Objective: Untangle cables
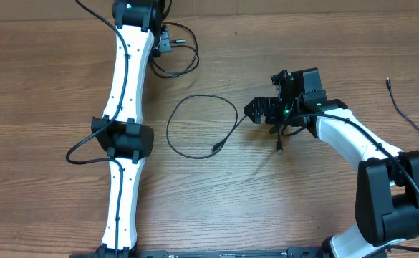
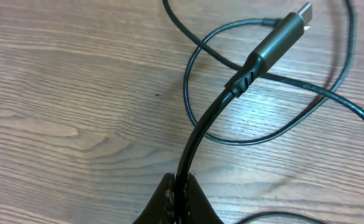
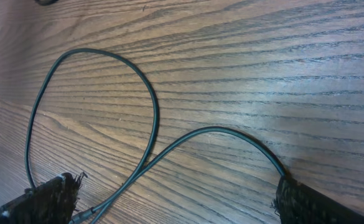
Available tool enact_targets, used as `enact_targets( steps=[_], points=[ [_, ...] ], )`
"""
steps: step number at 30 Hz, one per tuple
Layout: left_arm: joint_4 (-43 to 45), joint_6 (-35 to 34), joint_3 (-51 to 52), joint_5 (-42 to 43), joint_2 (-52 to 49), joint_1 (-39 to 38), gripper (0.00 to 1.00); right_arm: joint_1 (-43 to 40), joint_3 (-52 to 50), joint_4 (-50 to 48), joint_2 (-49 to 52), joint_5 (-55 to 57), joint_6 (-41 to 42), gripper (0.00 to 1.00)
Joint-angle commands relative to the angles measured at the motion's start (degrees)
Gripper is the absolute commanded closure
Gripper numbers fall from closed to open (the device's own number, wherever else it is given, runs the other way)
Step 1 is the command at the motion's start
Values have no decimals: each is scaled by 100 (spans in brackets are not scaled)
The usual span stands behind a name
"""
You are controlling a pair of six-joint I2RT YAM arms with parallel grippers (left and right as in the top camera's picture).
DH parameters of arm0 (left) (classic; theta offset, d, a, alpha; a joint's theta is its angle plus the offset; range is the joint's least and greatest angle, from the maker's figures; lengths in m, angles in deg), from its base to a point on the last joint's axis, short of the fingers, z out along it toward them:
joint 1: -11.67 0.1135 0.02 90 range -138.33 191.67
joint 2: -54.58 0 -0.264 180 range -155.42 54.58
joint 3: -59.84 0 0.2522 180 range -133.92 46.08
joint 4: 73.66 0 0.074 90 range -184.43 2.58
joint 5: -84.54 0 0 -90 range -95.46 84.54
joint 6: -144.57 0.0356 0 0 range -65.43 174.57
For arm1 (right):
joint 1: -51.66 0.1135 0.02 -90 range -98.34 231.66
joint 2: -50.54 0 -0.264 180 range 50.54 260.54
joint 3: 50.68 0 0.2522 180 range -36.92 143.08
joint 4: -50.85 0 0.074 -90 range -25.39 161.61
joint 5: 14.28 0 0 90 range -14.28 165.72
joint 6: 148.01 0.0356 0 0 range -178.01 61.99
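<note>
**Overhead, left-wrist and right-wrist views: cables on a wooden table [image 1: 44, 64].**

- **Left gripper [image 2: 178, 198]:** it lies toward 12 o'clock on the table, at the far end of the left arm. Its jaws are closed tight on a held cable [image 2: 200, 134], pinching the cord a short way behind its plug [image 2: 281, 34]. In the wrist view the cord rises from the fingertips toward 1 o'clock. The plug is clear of the wood and points the same way. The rest of this cord curls in thin loops on the table beneath and beyond the plug.
- **Looped cable [image 1: 169, 127]:** one open ring near the table's centre, lying flat and well apart from the held cable. Its free end sits at 5 o'clock on the ring.
- **Right gripper [image 3: 175, 188]:** it sits at 3 o'clock from the ring with its jaws spread fully and nothing clamped. The looped cable's tail sweeps across the gap between the two fingers. It runs up against the finger [image 3: 318, 202] at 5 o'clock in the wrist view — whether it passes under that finger cannot be told.
- **Third cable [image 1: 410, 120]:** it lies alone at 3 o'clock on the table, running off the edge of the picture.
</note>
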Motion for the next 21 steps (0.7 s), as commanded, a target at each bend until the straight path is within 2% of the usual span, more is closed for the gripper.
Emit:
enact_targets(
  steps=[1, 2, 4, 6, 8, 10, 12, 18, 20, 21],
  points=[
    [-11, -229, -48, -2, 219, 66, 96, 11, 9, -13, -4, 33, -24, 0],
    [11, -393, 31, -2, 219, 85, 92, 11, 9, -13, -4, 33, -24, 0],
    [116, -857, 275, 4, 212, 140, 67, 11, 9, -13, -4, 33, -24, 0],
    [295, -1235, 570, 9, 210, 181, 62, 11, 9, -13, -4, 33, -24, 0],
    [476, -1471, 848, 31, 210, 190, 49, 11, 9, -13, -4, 33, -24, 0],
    [704, -1622, 1145, 61, 210, 188, 30, 11, 9, -13, -4, 33, -24, 0],
    [944, -1700, 1447, 72, 210, 186, 1, 11, 9, -13, -4, 33, -24, 0],
    [1436, -1690, 2179, 586, 210, 181, 2, 11, 9, -13, -4, 33, -24, 0],
    [1436, -1720, 2319, 599, 210, 184, 17, 11, 9, -13, -4, 33, -24, 0],
    [1432, -1867, 2400, 629, 210, 184, 19, 11, 9, -13, -4, 33, -24, 0]
  ],
)
